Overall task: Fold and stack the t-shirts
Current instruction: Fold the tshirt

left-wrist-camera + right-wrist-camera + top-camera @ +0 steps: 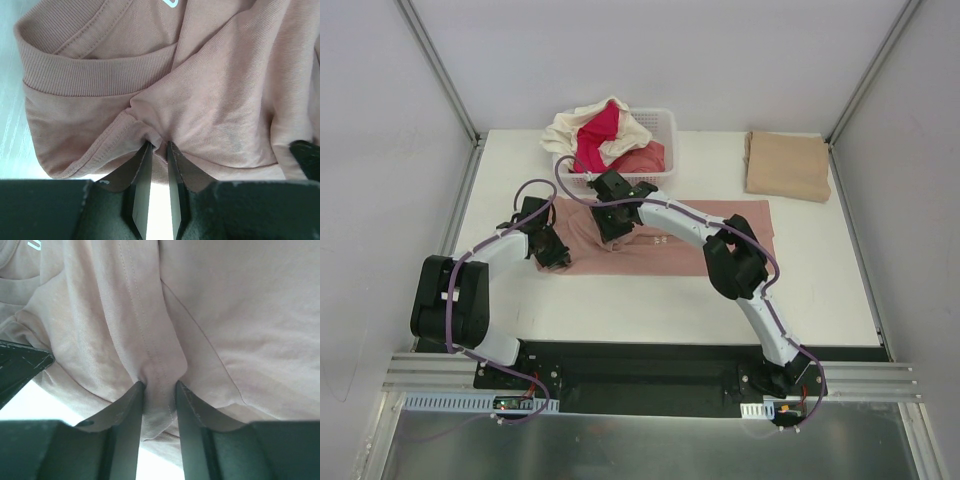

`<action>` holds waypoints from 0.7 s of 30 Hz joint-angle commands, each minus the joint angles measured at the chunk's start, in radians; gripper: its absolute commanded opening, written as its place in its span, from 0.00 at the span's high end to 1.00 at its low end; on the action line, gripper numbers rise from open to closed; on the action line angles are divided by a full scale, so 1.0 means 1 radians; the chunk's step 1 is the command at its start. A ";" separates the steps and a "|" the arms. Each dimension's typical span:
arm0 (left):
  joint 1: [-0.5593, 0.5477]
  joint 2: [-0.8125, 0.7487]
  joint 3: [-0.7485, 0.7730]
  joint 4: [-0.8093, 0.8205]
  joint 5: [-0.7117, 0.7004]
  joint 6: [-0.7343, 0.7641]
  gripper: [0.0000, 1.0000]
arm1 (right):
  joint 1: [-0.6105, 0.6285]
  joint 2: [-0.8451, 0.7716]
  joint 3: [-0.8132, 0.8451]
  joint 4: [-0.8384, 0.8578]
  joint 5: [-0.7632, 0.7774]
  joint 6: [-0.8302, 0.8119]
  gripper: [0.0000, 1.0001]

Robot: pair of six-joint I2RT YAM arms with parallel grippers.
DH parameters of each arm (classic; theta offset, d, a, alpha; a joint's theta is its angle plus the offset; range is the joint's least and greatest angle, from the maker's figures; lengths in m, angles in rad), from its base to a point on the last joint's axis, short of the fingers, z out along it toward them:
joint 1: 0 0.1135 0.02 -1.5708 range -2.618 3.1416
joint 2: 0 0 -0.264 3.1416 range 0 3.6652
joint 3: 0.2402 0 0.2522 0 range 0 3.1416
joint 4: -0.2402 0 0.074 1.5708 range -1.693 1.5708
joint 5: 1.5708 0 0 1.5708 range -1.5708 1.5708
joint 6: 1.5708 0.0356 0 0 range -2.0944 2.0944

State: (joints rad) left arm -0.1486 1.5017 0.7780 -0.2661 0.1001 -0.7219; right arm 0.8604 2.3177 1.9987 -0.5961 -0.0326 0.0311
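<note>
White tabletop holds one dusty-pink t-shirt, soft cotton with a ribbed collar, partly bunched mid-table. The left gripper pinches a fold below the collar, and the right gripper is clamped on a stitched seam. One folded tan t-shirt lies far right. A cream t-shirt, magenta t-shirt and coral t-shirt heap in one lattice basket.

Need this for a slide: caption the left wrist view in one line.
Left gripper pinches a fold of the dusty-pink cotton t-shirt near its ribbed collar, over the white table.

Left fingers clamped — nearly touching; right fingers clamped likewise.
</note>
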 commanded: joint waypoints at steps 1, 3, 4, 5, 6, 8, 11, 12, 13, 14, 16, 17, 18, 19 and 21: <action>0.011 -0.011 -0.009 -0.002 -0.004 0.007 0.82 | -0.004 -0.087 0.017 -0.019 0.011 -0.016 0.72; 0.011 -0.008 -0.008 -0.002 -0.005 0.009 0.83 | -0.006 -0.087 0.018 -0.018 0.004 -0.017 0.80; 0.011 -0.006 -0.006 -0.001 0.000 0.009 0.83 | -0.006 -0.087 0.018 -0.019 0.002 -0.017 0.84; 0.011 -0.003 -0.005 -0.002 0.001 0.009 0.83 | -0.006 -0.086 0.023 -0.019 0.000 -0.025 0.85; 0.011 -0.003 -0.005 -0.002 0.003 0.009 0.83 | -0.006 -0.084 0.028 -0.019 0.010 -0.023 0.86; 0.011 0.000 -0.003 -0.002 0.004 0.009 0.84 | -0.008 -0.078 0.046 -0.024 0.026 -0.103 0.87; 0.012 0.002 -0.002 -0.002 0.007 0.012 0.86 | -0.006 -0.072 0.083 -0.025 0.127 -0.202 0.87; 0.012 0.003 -0.002 -0.002 0.007 0.012 0.86 | -0.006 -0.070 0.095 -0.025 0.182 -0.227 0.87; 0.012 0.003 -0.002 -0.002 0.007 0.012 0.86 | -0.006 -0.067 0.098 -0.024 0.212 -0.258 0.85; 0.012 0.003 -0.002 -0.001 0.006 0.013 0.86 | -0.006 -0.067 0.100 -0.019 0.235 -0.290 0.85; 0.012 0.006 0.000 -0.002 0.007 0.013 0.87 | -0.006 -0.067 0.091 0.005 0.301 -0.391 0.83; 0.014 0.009 0.000 -0.002 0.009 0.013 0.87 | -0.003 -0.064 0.084 0.018 0.315 -0.423 0.82; 0.014 0.012 0.003 -0.002 0.010 0.013 0.87 | -0.003 -0.061 0.078 0.039 0.339 -0.488 0.81; 0.014 0.015 0.004 -0.002 0.010 0.015 0.87 | -0.003 -0.049 0.077 0.044 0.347 -0.513 0.75; 0.014 0.023 0.009 -0.002 0.019 0.016 0.87 | -0.004 -0.034 0.077 0.053 0.373 -0.565 0.57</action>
State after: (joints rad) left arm -0.1482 1.5055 0.7769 -0.2661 0.1024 -0.7212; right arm 0.8589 2.3070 2.0548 -0.5865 0.2218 -0.3431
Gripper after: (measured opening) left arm 0.130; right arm 0.291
